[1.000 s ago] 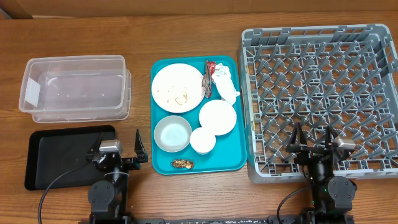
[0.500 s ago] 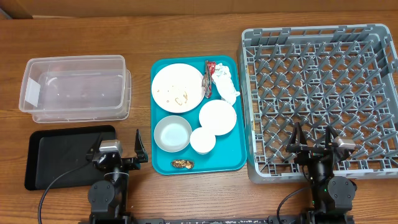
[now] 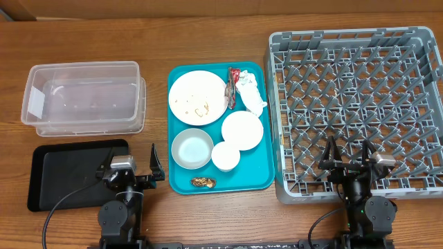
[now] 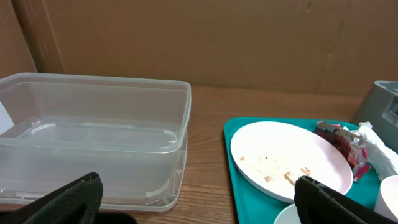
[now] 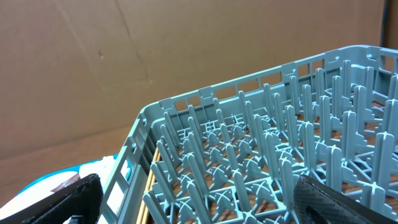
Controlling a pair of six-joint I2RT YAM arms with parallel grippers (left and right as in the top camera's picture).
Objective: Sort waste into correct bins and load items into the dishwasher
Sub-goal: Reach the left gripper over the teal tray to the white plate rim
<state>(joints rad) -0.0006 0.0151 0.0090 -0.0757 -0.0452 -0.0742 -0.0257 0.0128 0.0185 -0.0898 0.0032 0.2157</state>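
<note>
Nearest to the robot, the left gripper [image 3: 131, 160] stood with its jaws spread wide and held nothing. It was just beside the near left corner of the teal tray [image 3: 252, 178], and the shallow black tray [image 3: 69, 176] lay close on its left. The right gripper [image 3: 348, 155] was also wide apart and empty, above the near edge of the grey dish rack [image 3: 275, 104].

All the things to be sorted lay on the teal tray, between the two arms. The brown food lump [image 3: 203, 182] was at the near rim, to the right of the left gripper. Its long axis ran from left to right, across the line of approach. Behind it stood the small white cup [image 3: 225, 155] and the grey-white bowl [image 3: 192, 149], then the pale bowl [image 3: 241, 130]. Farther back lay the white plate [image 3: 197, 97], with brown food scraps on it. The crumpled paper napkin [image 3: 251, 93] and the red wrapper [image 3: 234, 75] were at the far right corner.

Farthest on the left was the clear tub [image 3: 83, 66], empty.

In my judgement nothing was sorted yet. The left arm was the nearer one to the lump and the bowl, and the right arm to the napkin and the rack.
</note>
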